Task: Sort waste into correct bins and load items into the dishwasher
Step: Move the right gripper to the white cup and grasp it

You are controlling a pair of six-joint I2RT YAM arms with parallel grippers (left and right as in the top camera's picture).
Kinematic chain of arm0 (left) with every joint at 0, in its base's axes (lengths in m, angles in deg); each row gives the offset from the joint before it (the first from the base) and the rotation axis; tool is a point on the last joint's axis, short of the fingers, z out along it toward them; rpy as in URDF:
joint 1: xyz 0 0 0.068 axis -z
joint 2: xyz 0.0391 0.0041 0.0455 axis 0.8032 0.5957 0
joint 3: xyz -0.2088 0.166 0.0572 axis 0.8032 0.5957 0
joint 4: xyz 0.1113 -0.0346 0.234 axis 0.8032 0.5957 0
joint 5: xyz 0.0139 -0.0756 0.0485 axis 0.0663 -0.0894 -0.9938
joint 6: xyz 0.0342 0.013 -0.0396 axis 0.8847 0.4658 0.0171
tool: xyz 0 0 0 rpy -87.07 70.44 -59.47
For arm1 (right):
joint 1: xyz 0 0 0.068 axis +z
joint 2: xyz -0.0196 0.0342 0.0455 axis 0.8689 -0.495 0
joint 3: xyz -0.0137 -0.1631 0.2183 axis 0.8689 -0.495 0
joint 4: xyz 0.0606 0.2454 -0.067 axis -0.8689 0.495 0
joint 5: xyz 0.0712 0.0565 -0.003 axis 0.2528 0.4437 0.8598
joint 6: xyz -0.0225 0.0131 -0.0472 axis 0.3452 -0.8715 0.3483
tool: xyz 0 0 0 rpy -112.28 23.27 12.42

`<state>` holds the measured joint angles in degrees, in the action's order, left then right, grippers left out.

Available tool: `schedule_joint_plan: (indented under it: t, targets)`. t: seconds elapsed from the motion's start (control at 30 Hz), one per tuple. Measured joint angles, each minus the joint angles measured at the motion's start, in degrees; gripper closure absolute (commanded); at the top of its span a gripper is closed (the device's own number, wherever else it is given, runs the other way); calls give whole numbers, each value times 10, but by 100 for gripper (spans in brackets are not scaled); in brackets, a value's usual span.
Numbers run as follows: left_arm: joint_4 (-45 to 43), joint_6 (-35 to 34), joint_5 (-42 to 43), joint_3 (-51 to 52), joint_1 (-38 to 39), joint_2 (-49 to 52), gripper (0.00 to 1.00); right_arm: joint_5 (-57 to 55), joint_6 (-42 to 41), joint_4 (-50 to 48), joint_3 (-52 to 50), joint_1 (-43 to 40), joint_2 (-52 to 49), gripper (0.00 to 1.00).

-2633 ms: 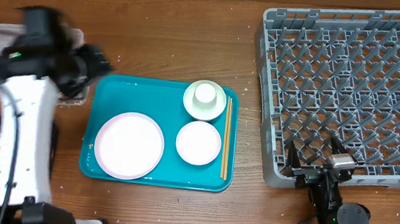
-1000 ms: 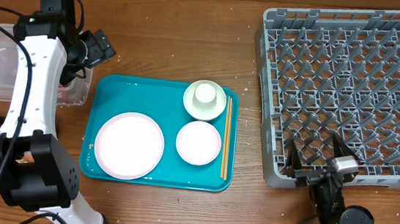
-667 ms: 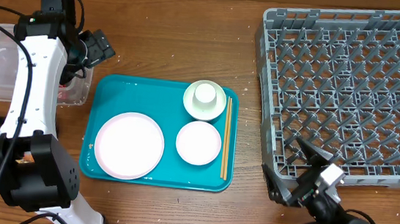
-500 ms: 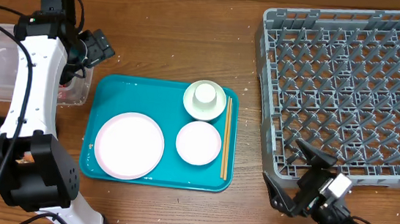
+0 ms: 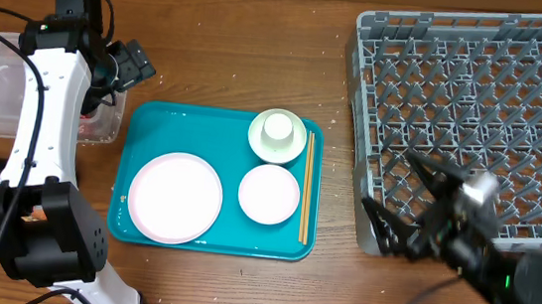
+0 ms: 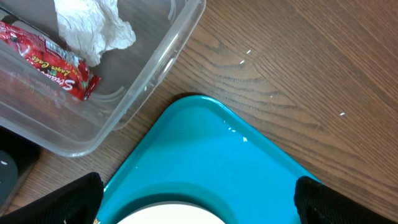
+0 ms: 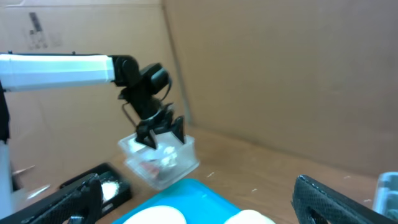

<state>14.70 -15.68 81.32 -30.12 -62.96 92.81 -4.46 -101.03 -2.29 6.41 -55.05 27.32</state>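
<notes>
Left gripper (image 5: 132, 62) hangs wide open beside the clear tub (image 6: 158, 62) holding red wrapper (image 6: 50, 62) and paper wad (image 6: 93, 28), right gripper (image 5: 410, 205) gapes empty near the rack (image 5: 475, 102), so I reckon the white cup (image 5: 175, 197) on the teal tray (image 5: 183, 129) comes next.

Overhead: straight down over whole bench (image 5: 240, 59). Left wrist: close above clear tub (image 6: 143, 93), teal tray (image 6: 205, 155). Right wrist: level, far, facing same tub.

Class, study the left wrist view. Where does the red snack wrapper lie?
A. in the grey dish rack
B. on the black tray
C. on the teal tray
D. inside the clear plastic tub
D: the red snack wrapper lies inside the clear plastic tub, beside the crumpled white paper wad.
</notes>
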Motion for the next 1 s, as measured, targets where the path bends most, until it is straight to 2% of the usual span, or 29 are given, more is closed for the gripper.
schedule_joint_plan:
  t: [0.13, 0.27, 0.37, 0.5, 0.7, 0.87, 1.0]
  targets:
    - [0, 0, 0, 0, 0, 0, 0, 80, 34, 104, 135, 2, -175, 0]
    - [-1, 0, 0, 0, 0, 0, 0, 108, 74, 256, 266, 25, -340, 0]
    - [-1, 0, 0, 0, 0, 0, 0, 78, 119, 363, 355, 64, -457, 0]
    - [0, 0, 0, 0, 0, 0, 0, -30, 146, 441, 430, 117, -536, 0]
    - [0, 0, 0, 0, 0, 0, 0, -196, 162, 440, 464, 194, -600, 0]
    - [0, 0, 0, 0, 0, 0, 0, -198, 163, 416, 464, 215, -633, 0]
    - [0, 0, 0, 0, 0, 0, 0, -186, 160, 339, 465, 222, -653, 0]
